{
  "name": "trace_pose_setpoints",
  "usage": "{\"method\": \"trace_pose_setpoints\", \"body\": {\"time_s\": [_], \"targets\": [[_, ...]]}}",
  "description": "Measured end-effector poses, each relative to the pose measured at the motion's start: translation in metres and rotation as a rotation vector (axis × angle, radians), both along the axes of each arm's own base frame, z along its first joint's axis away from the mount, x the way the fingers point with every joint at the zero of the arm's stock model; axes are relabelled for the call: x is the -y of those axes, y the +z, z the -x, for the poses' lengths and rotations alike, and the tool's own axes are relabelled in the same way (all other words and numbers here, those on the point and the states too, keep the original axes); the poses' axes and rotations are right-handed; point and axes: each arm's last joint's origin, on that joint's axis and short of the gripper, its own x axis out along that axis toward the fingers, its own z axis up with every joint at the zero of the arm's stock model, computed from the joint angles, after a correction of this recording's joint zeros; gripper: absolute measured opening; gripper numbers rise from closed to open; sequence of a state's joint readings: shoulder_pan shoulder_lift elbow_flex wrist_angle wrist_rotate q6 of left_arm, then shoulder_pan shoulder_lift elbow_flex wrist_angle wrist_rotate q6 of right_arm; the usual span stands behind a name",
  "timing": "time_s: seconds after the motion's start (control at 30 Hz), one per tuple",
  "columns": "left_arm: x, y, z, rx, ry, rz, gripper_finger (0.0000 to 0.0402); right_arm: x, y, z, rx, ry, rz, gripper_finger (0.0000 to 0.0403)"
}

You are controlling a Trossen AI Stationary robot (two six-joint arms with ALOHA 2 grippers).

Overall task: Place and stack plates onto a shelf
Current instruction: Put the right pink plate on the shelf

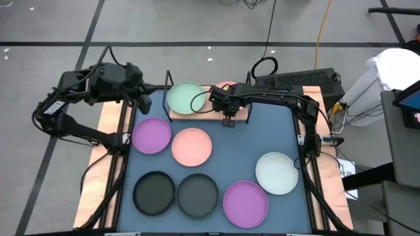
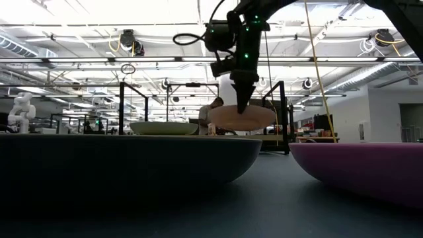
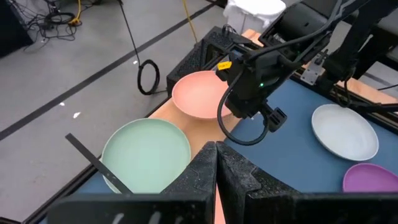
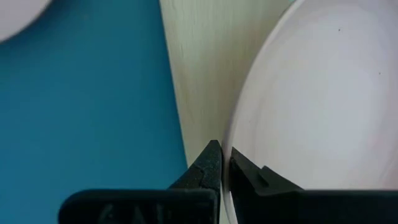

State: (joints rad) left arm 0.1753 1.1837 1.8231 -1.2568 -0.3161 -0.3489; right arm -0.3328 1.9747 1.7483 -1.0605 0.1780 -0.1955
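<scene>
A mint green plate (image 1: 186, 97) lies on the left half of the wooden shelf (image 1: 176, 115) at the table's far middle. Over the shelf's right half is a pink plate (image 3: 198, 93), and my right gripper (image 4: 222, 152) is shut on its rim. In the low view this plate (image 2: 241, 118) stands a little higher than the mint one (image 2: 162, 127). My left gripper (image 3: 216, 163) is shut on nothing, raised near the shelf's left end. On the blue mat lie a purple plate (image 1: 152, 136), a second pink plate (image 1: 191, 146) and several more. My right gripper pinches the pink plate's rim (image 4: 233, 140) on the side toward the table's near edge, one finger (image 4: 208, 163) outside the rim and one (image 4: 252, 171) inside the plate. The fingers come steeply from above. Whether the plate touches the board, I cannot tell.
Two dark grey plates (image 1: 154, 192) (image 1: 197, 195), a purple plate (image 1: 245, 203) and a whitish plate (image 1: 276, 173) lie on the blue mat (image 1: 243, 147) toward the near edge. Black wire posts (image 1: 168, 82) frame the shelf. A bulky black box sits behind the table.
</scene>
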Motion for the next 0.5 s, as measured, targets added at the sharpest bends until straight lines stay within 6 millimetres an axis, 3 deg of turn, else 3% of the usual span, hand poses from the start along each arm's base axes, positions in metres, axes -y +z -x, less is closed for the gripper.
{"method": "trace_pose_setpoints", "body": {"time_s": [0.5], "targets": [[-0.001,-0.002,-0.007,-0.013,0.000,0.003,0.0010,0.001,-0.022,-0.001,0.038,0.008,0.017,0.0003]]}}
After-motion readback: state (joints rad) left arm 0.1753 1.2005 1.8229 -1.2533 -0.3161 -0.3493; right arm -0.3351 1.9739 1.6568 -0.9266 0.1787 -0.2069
